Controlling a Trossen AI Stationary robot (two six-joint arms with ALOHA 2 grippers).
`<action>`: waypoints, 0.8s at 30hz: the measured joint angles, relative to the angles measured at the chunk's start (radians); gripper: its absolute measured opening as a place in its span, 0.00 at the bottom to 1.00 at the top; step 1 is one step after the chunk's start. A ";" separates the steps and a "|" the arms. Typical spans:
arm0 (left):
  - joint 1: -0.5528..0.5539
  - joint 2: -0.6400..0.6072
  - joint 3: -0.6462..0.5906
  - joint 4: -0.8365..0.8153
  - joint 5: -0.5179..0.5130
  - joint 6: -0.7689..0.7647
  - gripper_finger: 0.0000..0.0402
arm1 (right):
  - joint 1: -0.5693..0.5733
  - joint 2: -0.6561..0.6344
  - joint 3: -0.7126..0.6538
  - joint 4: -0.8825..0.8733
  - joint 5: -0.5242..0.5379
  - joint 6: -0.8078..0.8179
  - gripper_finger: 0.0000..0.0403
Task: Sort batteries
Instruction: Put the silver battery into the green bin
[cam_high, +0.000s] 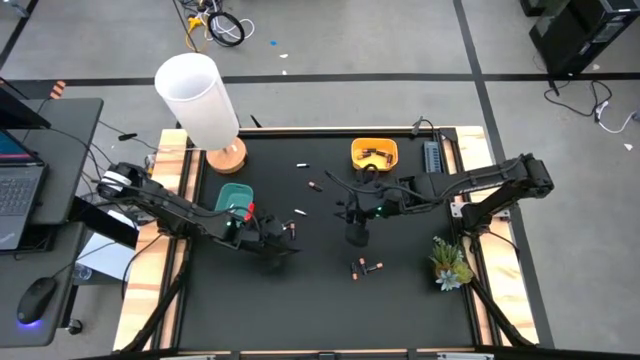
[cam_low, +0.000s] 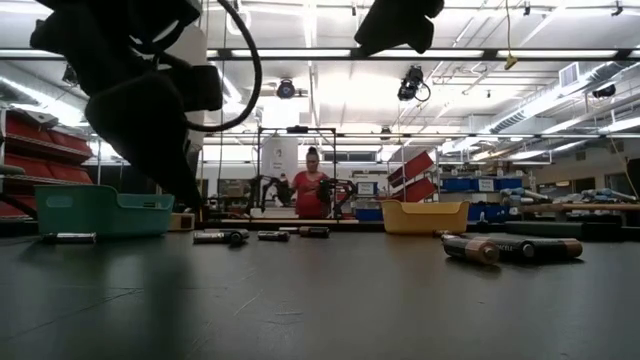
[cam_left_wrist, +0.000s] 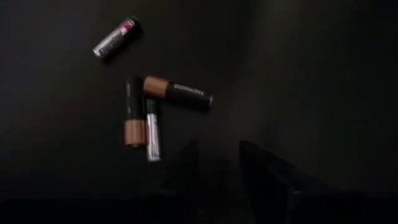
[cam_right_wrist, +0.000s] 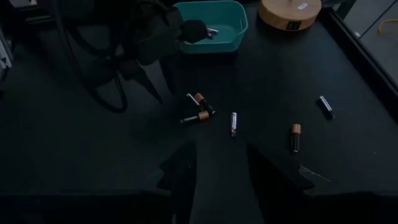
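Note:
Three batteries (cam_left_wrist: 144, 118) lie in a small cluster on the black table, two dark ones with copper ends and a thin silver one; a fourth with a pink end (cam_left_wrist: 115, 38) lies apart. My left gripper (cam_left_wrist: 217, 171) stands open just short of the cluster and low over the table, touching nothing. It also shows beside the batteries (cam_high: 290, 229) as my left gripper (cam_high: 268, 240). My right gripper (cam_right_wrist: 227, 177) hangs open above the table's middle (cam_high: 357, 228), empty. More batteries (cam_high: 366, 267) lie nearer the front edge.
A teal bin (cam_high: 235, 197) stands behind my left gripper and a yellow bin (cam_high: 374, 153) holding batteries sits at the far edge. A white lamp (cam_high: 200, 100) on a wooden base and a green plant sprig (cam_high: 450, 264) stand at the sides. A person (cam_low: 312, 188) is far behind.

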 joint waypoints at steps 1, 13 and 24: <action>0.001 0.000 -0.004 0.008 -0.001 0.001 0.31 | 0.000 -0.001 0.000 0.000 0.000 0.000 0.37; 0.047 0.000 -0.037 0.055 -0.053 -0.013 0.31 | 0.000 -0.001 0.000 0.006 -0.001 -0.015 0.37; 0.074 0.032 -0.037 0.106 -0.048 0.031 0.31 | 0.000 -0.001 -0.001 0.006 -0.004 -0.034 0.37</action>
